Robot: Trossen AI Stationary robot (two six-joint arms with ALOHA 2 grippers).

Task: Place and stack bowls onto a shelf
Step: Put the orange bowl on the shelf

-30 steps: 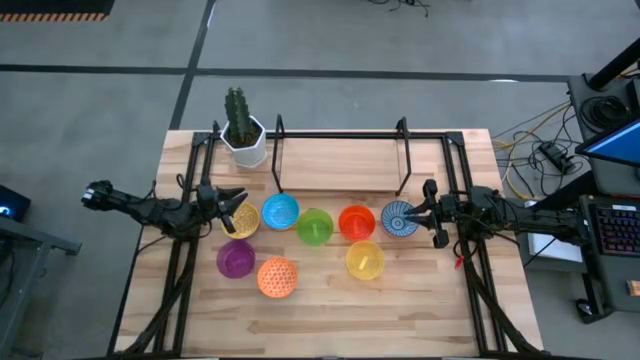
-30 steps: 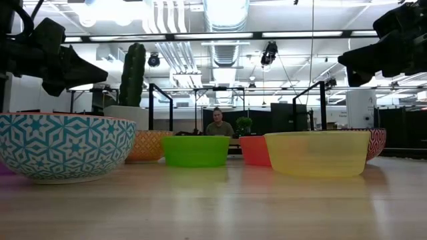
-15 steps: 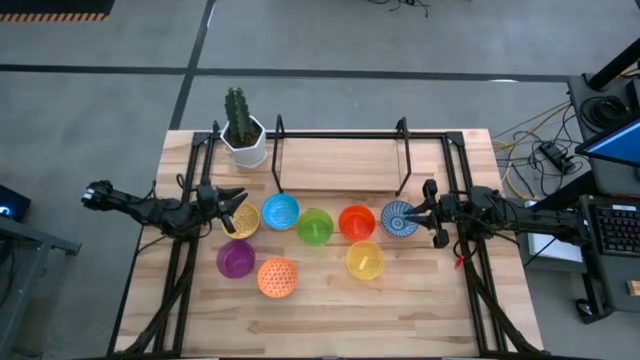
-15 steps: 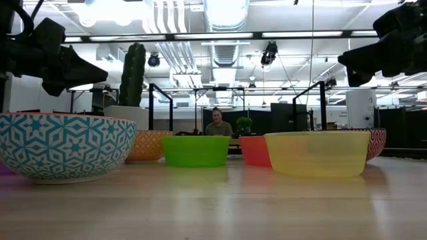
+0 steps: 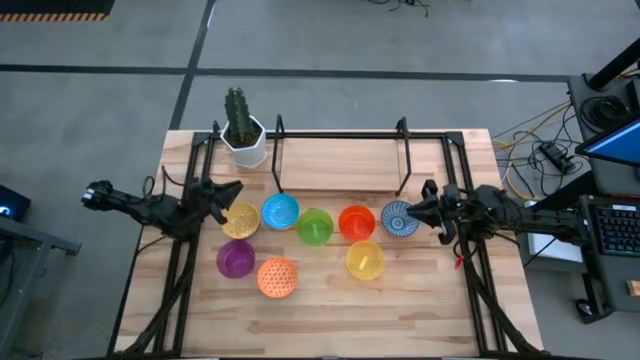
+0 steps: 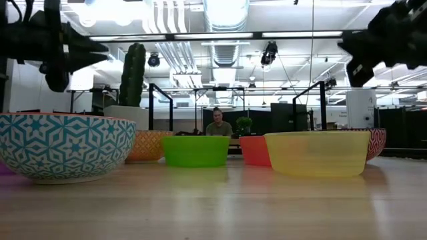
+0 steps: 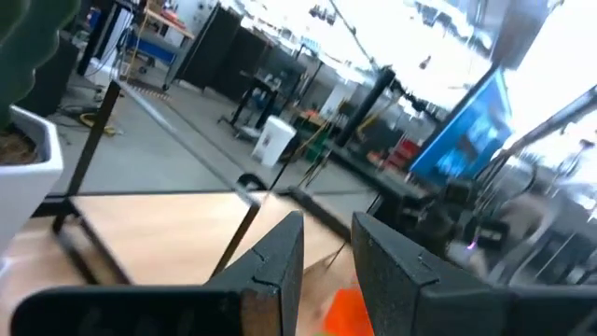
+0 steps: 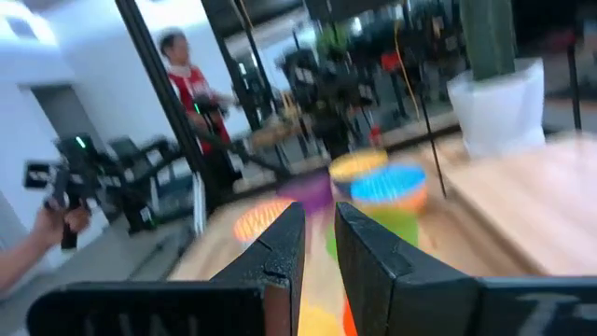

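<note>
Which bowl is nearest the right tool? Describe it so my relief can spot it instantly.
Start at the shelf at the table's back edge, then drop to the row of bowls in front of it. At that row's right end, beside the right tool, sits the blue-white patterned bowl. Its neighbour, the red-orange bowl, is plain.

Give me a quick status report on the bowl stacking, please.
Left gripper and right gripper empty, flanking the bowl row. Bowls all on the table, shelf bare. Cactus pot beside the shelf.

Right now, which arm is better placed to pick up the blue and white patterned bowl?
The right arm: its gripper hangs beside the blue and white bowl, while the left gripper is across the table by the gold bowl.
</note>
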